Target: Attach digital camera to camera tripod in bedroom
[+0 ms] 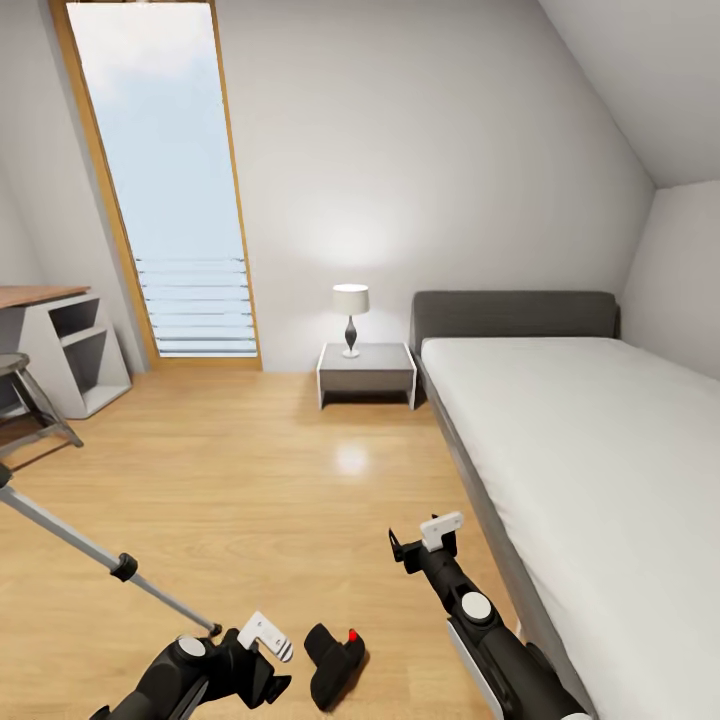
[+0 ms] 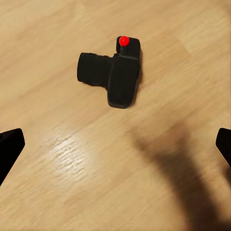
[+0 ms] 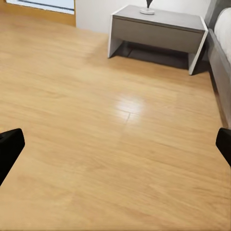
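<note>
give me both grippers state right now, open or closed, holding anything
left gripper: open, empty, fingers spread above the digital camera on the floor.
right gripper: open, empty, over bare wood floor.
</note>
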Tool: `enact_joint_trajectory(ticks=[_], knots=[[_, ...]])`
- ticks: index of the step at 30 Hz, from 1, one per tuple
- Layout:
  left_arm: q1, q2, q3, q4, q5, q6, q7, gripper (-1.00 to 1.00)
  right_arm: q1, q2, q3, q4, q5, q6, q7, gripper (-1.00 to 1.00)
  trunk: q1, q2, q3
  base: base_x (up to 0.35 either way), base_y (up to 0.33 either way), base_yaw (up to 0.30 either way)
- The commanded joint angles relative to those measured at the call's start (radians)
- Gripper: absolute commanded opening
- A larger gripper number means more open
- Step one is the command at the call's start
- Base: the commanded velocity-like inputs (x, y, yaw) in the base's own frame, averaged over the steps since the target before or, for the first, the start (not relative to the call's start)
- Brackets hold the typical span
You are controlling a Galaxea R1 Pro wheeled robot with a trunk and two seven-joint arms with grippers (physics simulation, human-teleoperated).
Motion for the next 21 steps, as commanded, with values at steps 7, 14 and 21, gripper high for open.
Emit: enact_joint_trajectory(ticks=[7,14,21], knots=[[-0.001,-0.004,-0.003,0.003,-0.001,0.005,-0.003,1.00,-0.001,0.000,0.001,0.005,0.001,-0.003,-0.003,1.00,0.006,-0.009,-0.027,0.000,0.000,0.000],[-0.001,-0.007,-0.003,0.005,-0.001,0.005,-0.003,1.00,-0.002,0.000,-0.001,0.020,0.001,0.000,-0.002,1.00,0.010,-0.011,-0.054,0.000,0.000,0.000],[-0.001,-0.013,-0.001,0.005,-0.001,0.005,-0.002,1.00,-0.002,0.000,0.000,0.045,0.001,0.003,-0.002,1.00,0.013,-0.012,-0.082,0.000,0.000,0.000]])
